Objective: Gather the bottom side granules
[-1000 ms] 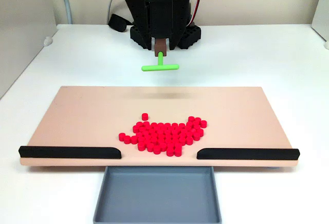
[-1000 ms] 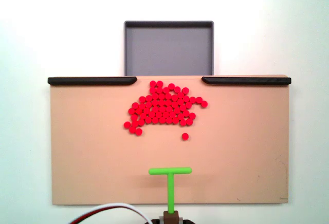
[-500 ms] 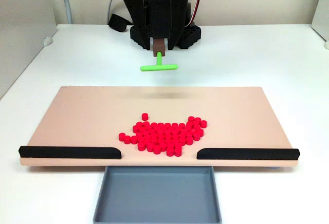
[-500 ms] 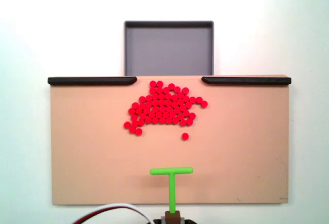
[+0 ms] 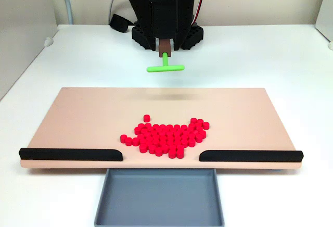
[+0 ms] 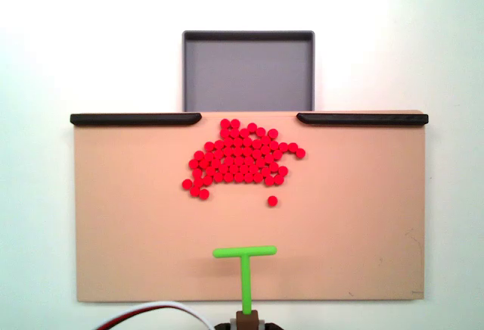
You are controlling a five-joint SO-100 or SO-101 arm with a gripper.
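Jaws hidden, grip unreadable — green T-stick (image 6: 243,269) crossbar broadside to granules (image 6: 240,159), well short, stray pellet (image 6: 272,201) nearest

text: none legible | labels: none | brands: none | numbers: none | arm housing (image 5: 161,8): dark, possibly bore marks too small to read

A grey tray (image 5: 158,198) abuts the tan board (image 5: 83,112), seemingly between two black rails (image 6: 136,119).

One fixed view faces the arm; another looks straight down.
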